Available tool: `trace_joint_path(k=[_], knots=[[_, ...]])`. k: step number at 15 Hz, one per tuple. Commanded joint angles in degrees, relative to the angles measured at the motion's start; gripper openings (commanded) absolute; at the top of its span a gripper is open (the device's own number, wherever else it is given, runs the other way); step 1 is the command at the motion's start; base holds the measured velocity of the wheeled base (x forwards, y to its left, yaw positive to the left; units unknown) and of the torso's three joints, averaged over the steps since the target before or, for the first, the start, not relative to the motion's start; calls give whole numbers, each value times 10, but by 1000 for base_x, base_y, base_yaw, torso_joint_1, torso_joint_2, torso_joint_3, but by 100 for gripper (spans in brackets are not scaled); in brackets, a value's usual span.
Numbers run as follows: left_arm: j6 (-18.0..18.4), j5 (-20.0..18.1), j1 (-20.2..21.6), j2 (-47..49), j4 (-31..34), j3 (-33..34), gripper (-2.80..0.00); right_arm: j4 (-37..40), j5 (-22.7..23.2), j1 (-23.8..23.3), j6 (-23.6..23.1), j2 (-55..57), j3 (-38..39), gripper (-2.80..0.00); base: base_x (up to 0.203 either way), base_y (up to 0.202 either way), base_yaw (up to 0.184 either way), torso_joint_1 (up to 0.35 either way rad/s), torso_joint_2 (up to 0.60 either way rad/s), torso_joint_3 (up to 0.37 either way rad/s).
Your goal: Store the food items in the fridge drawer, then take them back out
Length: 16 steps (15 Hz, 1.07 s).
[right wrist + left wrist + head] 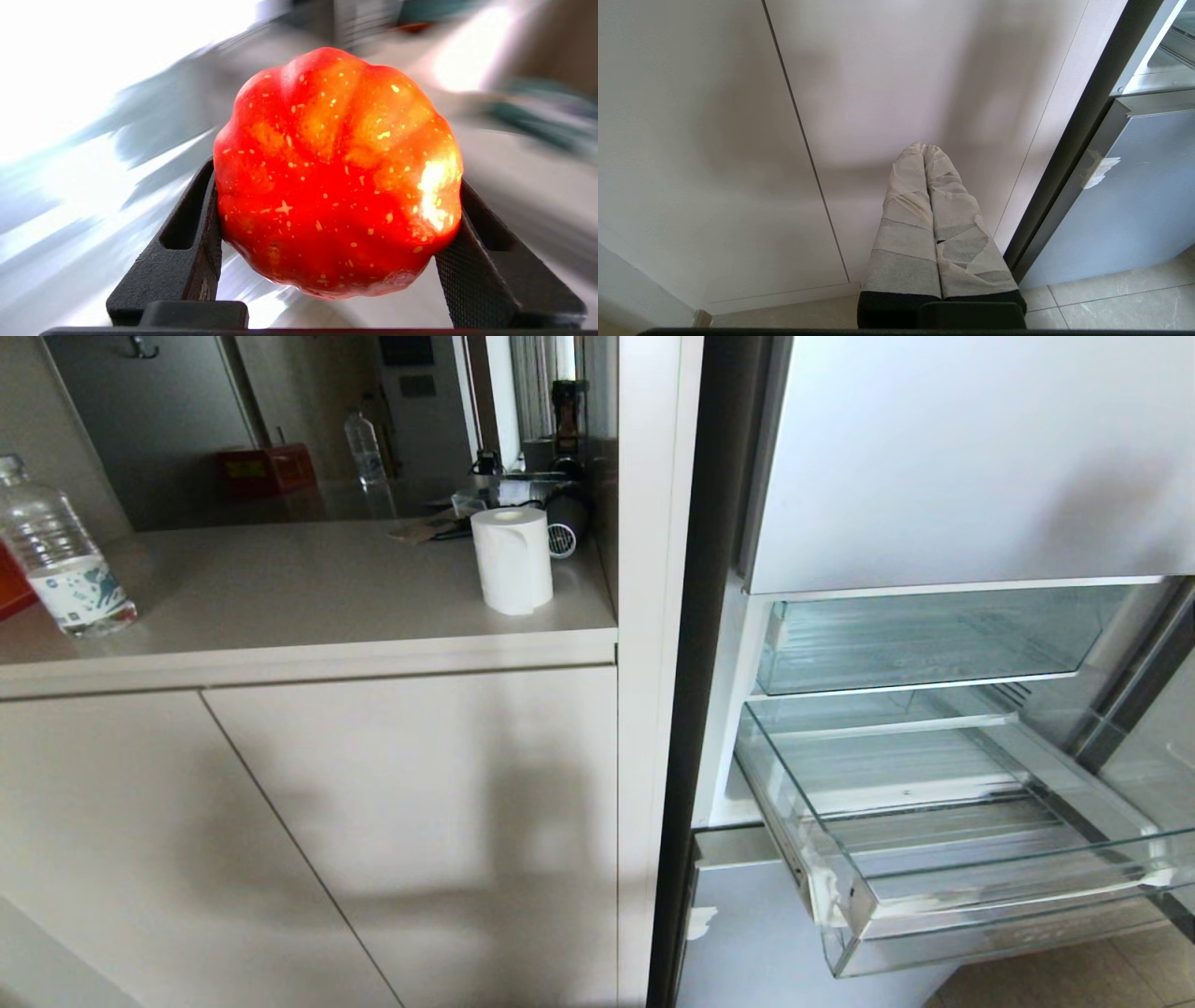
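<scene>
An orange-red fruit [336, 172] with a bumpy, speckled skin sits between the black fingers of my right gripper [337, 186], which is shut on its two sides. The background in the right wrist view is smeared, and this gripper is outside the head view. The fridge drawer [980, 919], a clear ribbed tray, is pulled out at the lower right of the head view with nothing in it. My left gripper [924, 148] has its tape-wrapped fingers pressed together, and it hangs low in front of a pale cupboard door.
A second clear drawer [934, 639] sits pushed in above the open one. On the counter to the left stand a paper roll [512, 560] and a water bottle [61, 560]. Pale cupboard doors [373, 821] fill the space below. A blue-grey fridge door front [1148, 196] meets the tiled floor.
</scene>
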Motion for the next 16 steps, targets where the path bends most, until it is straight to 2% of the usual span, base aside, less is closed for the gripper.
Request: trace_joint_path(k=[1, 4, 6, 8, 11, 16], knots=[[0, 0, 0, 1, 0, 0, -280, -7, 11, -171, 69, -42, -7, -280, 0, 0, 0, 0, 0, 0], [1, 0, 0, 1, 0, 0, -280, -34, 58, -343, 143, -42, -14, -280, 0, 0, 0, 0, 0, 0], [0, 0, 0, 1, 0, 0, -280, -78, 85, -441, 184, -21, -17, -280, 0, 0, 0, 0, 0, 0], [0, 0, 0, 1, 0, 0, -280, -133, 131, -549, 215, 26, -25, -280, 0, 0, 0, 0, 0, 0], [0, 0, 0, 1, 0, 0, -280, -183, 172, -626, 234, 135, -62, -280, 0, 0, 0, 0, 0, 0], [0, 0, 0, 1, 0, 0, -280, -258, 178, -714, 259, 326, -135, -280, 0, 0, 0, 0, 0, 0]])
